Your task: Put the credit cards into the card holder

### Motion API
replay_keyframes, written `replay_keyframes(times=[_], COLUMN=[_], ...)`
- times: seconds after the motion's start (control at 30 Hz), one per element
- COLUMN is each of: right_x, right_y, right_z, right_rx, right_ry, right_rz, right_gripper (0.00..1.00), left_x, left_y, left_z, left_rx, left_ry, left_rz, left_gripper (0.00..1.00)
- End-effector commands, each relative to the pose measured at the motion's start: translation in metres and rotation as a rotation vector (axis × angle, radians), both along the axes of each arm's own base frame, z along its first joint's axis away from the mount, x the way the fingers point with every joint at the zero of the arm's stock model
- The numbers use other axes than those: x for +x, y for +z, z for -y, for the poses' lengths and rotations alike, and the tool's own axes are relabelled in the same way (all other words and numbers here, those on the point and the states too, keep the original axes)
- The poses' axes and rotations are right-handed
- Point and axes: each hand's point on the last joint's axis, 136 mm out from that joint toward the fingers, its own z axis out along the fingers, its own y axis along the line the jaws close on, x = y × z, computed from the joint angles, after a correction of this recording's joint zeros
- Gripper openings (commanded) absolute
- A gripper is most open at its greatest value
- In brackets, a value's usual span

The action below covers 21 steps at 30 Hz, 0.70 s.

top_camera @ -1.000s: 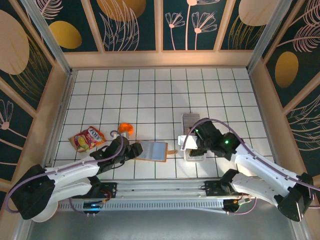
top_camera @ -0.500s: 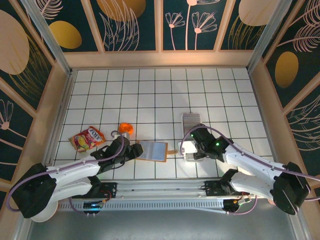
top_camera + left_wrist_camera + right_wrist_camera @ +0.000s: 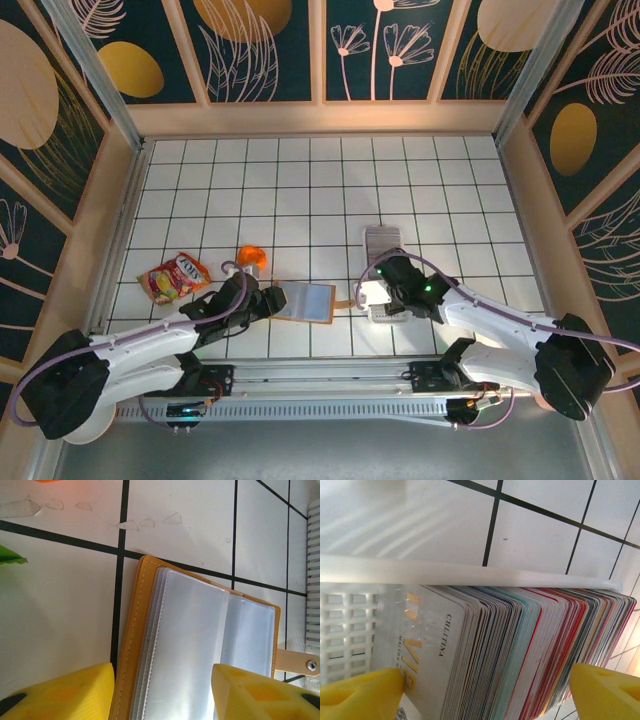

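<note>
Tiled table (image 3: 300, 180), white with black grid lines. Far left: red-yellow snack packet (image 3: 176, 277) lying flat. Near it to the right is a small orange object (image 3: 251, 258), kind unclear.

Left gripper (image 3: 262, 300) is low over the left edge of the card holder (image 3: 305, 301), which lies open on the table in front of the left arm. In the left wrist view the card holder (image 3: 200, 645) is tan-orange leather with a stitched edge, inner side up. It holds a stack of clear plastic sleeves (image 3: 190, 650); glare hides what is in them. The clasp tab (image 3: 300, 662) sticks out from the right edge. The yellow fingers (image 3: 60, 690) are apart: one just beside the holder's stitched edge, the other over the right-hand sleeve. Cannot tell if either presses down. Nothing is pinched.

The holder and the tray are near each other but apart.

Right gripper (image 3: 378, 295) is down at the near end of a long white tray (image 3: 392, 318), right of centre. The credit cards (image 3: 382, 243) show as grey stripes at its far end. In the right wrist view the tray (image 3: 470, 572) has a lattice wall and is packed with credit cards (image 3: 520, 645) standing on edge in a tight row, edges white, teal, red and dark. The front card (image 3: 420, 640) is silver-grey, printed "VIP" and "CHLITINA". The yellow fingers (image 3: 360, 695) are spread wide, with the card stack between them. The nearer one touches the front card and the other sits at the far side of the stack. No card is clamped. All the cards seen are in the tray.
</note>
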Motion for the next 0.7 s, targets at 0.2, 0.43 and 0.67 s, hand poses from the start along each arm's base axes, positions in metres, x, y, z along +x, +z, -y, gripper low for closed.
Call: replay_keyframes(times=[0.2, 0.43, 0.67], right_x=[0.011, 0.006, 0.001], right_y=[0.021, 0.022, 0.022], right_z=[-0.007, 0.0, 0.004], right_rx=[0.03, 0.024, 0.025], right_ry=[-0.004, -0.008, -0.011], right_rz=[0.063, 0.062, 0.055], right_gripper=[0.72, 0.58, 0.49], left_x=[-0.002, -0.002, -0.002], left_y=[0.0, 0.001, -0.001], left_z=[0.003, 0.005, 0.005], left_rx=[-0.017, -0.027, -0.024], left_ry=[-0.02, -0.02, -0.018], left_rz=[0.014, 0.013, 0.007], left_gripper=[0.52, 0.52, 0.51])
